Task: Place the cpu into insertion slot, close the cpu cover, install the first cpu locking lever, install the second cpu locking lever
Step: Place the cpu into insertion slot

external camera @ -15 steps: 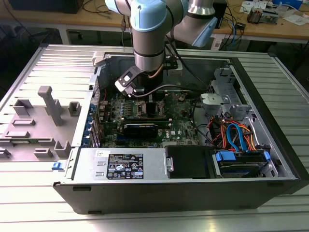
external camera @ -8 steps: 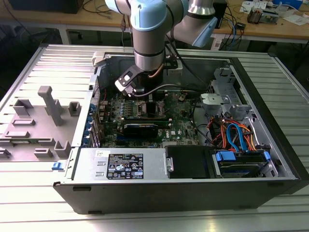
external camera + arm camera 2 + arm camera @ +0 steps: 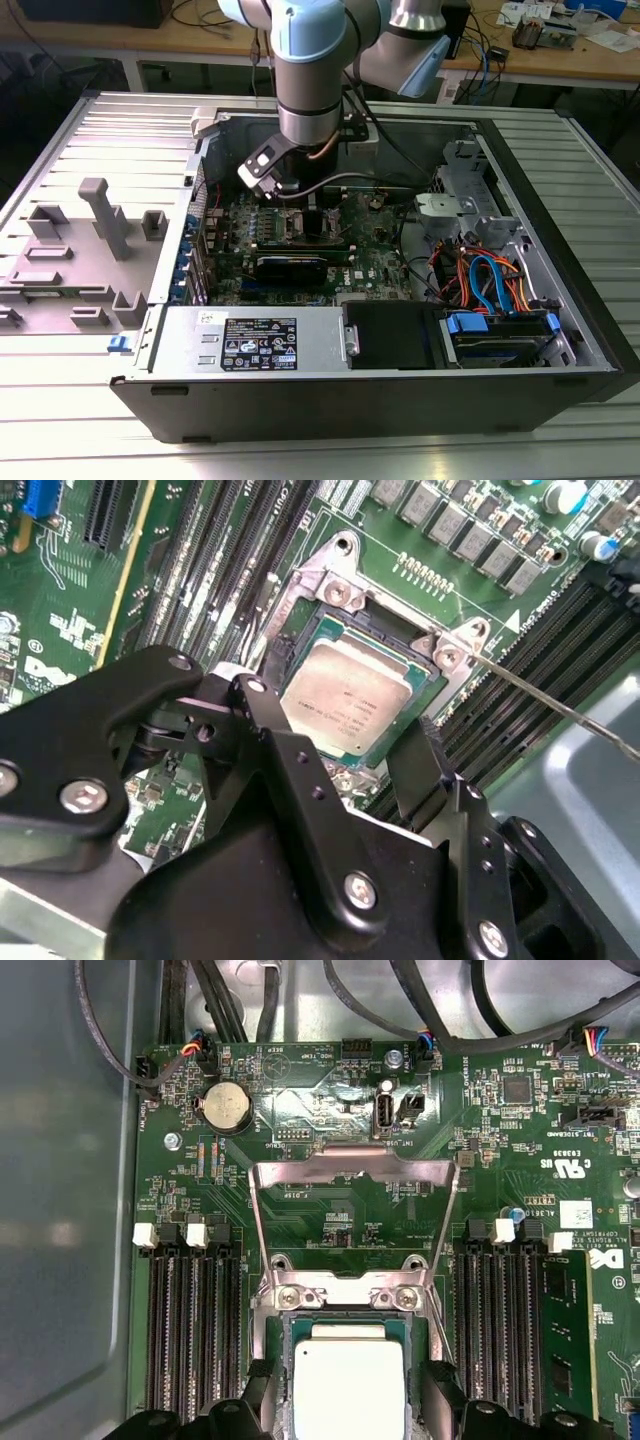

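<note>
Cpu [image 3: 350,1385]: lying flat in the insertion slot [image 3: 385,630], silver top up
Gripper [image 3: 335,725]: released, fingers [image 3: 440,1400] spread, one each side of the chip, not gripping it
Cpu cover [image 3: 352,1163]: standing open, clear of the chip
Where: slot sits mid-frame in the exterior view, right under the arm [image 3: 310,90]

The ribbed metal tabletop [image 3: 70,430] is carrying an open computer case [image 3: 350,405], lying on its side and surrounding the fingers [image 3: 285,760]. A grey moulded fixture [image 3: 100,215] is sitting well apart from them.
</note>
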